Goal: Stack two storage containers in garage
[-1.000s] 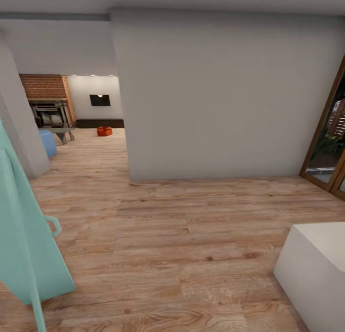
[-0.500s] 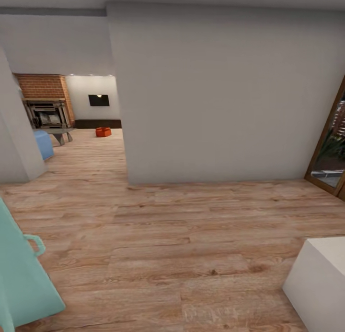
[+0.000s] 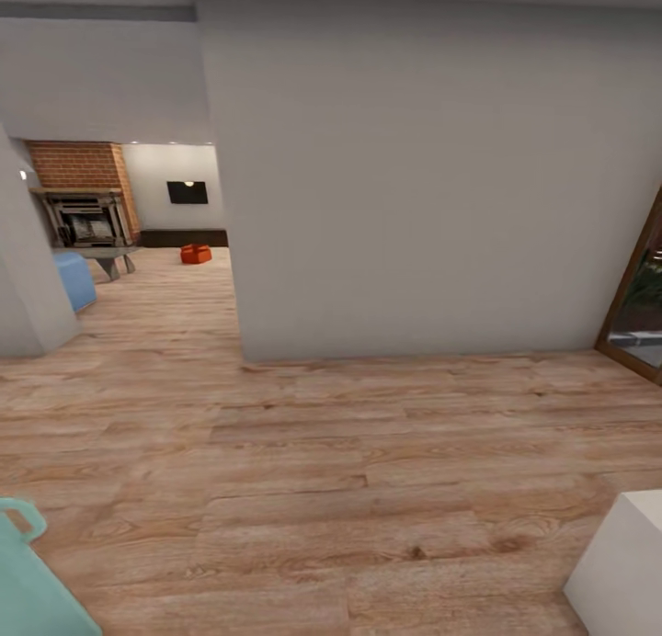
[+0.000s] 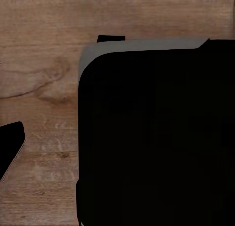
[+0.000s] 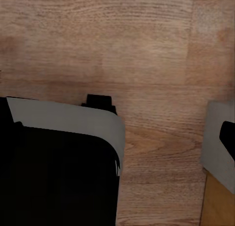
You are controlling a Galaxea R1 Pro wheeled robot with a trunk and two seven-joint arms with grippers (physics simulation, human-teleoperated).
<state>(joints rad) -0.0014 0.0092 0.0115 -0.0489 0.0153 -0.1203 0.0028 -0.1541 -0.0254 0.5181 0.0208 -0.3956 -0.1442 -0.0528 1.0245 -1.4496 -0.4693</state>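
Orange-red storage containers [image 3: 195, 254]: seen as one small shape on the wood-plank floor [image 3: 368, 471] of the far living room [image 3: 156, 213], below the black TV [image 3: 187, 192] and beside the brick fireplace [image 3: 78, 195]. A grey wall [image 3: 414, 176] stands between. Both wrist views face floor planks past dark robot housing; claw state cannot be determined
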